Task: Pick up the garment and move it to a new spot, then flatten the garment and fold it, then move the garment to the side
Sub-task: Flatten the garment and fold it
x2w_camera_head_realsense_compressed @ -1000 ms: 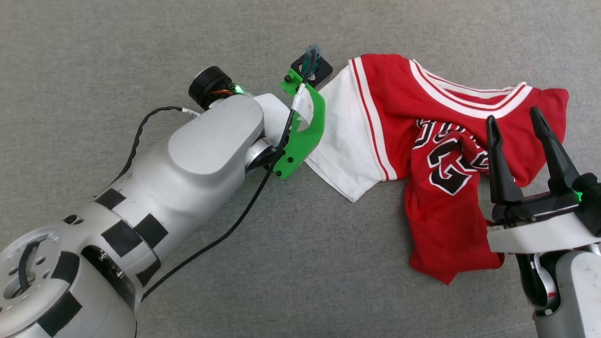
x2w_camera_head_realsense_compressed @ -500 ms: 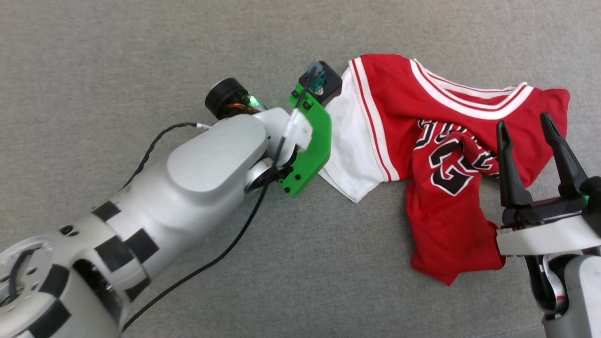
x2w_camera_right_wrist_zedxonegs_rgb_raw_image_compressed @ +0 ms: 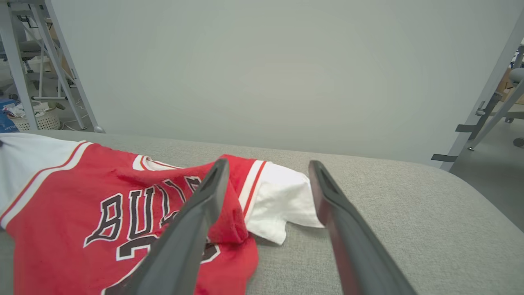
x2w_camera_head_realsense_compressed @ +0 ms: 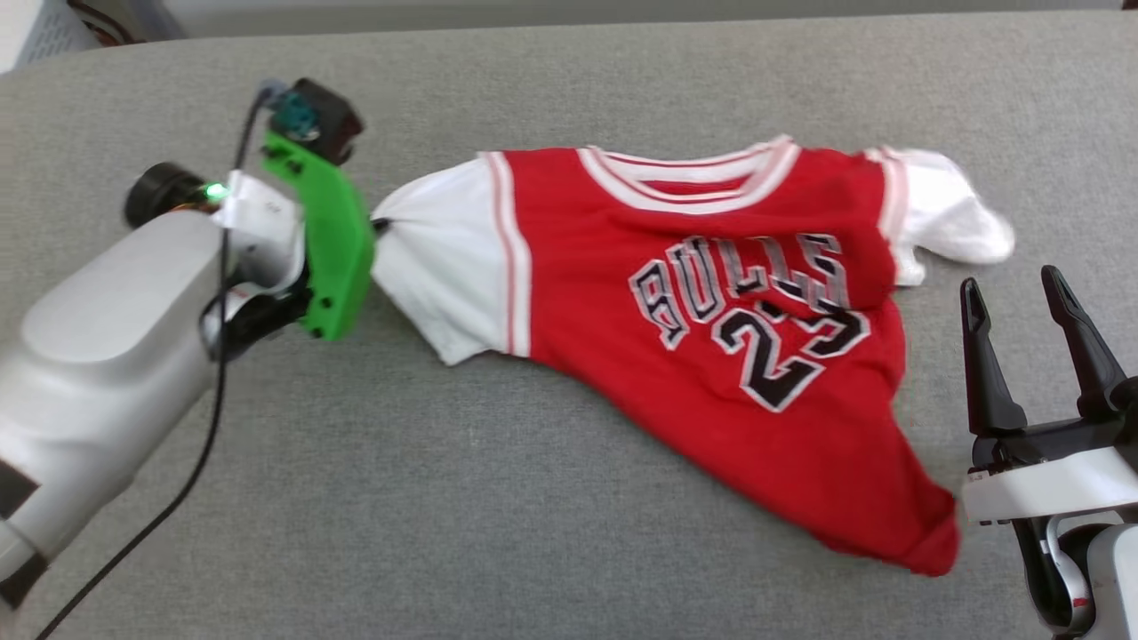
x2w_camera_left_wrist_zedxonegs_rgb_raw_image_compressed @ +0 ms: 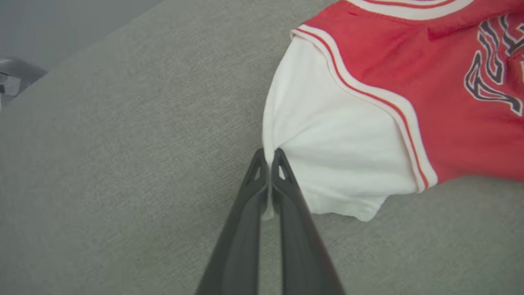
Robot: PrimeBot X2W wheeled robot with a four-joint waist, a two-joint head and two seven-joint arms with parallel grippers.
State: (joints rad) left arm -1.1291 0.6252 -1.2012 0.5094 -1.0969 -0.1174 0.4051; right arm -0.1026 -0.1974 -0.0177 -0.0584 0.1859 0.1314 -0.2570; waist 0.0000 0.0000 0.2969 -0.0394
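Jaws of the left gripper [x2w_camera_left_wrist_zedxonegs_rgb_raw_image_compressed: 269, 154] pinch the garment [x2w_camera_head_realsense_compressed: 711, 356] by its white sleeve; the right gripper [x2w_camera_head_realsense_compressed: 1009, 280] gapes. Soft red knit, rumpled on woven grey cushion [x2w_camera_head_realsense_compressed: 444, 498], hem perhaps curled.

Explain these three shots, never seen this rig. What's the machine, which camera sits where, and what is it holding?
It is a two-armed robot working over a grey padded surface. The wide shot comes from a camera on its head, looking down. The other two come from a camera on each wrist, looking along that arm's two dark fingers. A red jersey with white sleeves and "BULLS 23" on the chest lies on the surface. The left pincer is shut on the edge of one white sleeve. The right pincer is open and holds nothing; in the head shot it stands to the right of the jersey.
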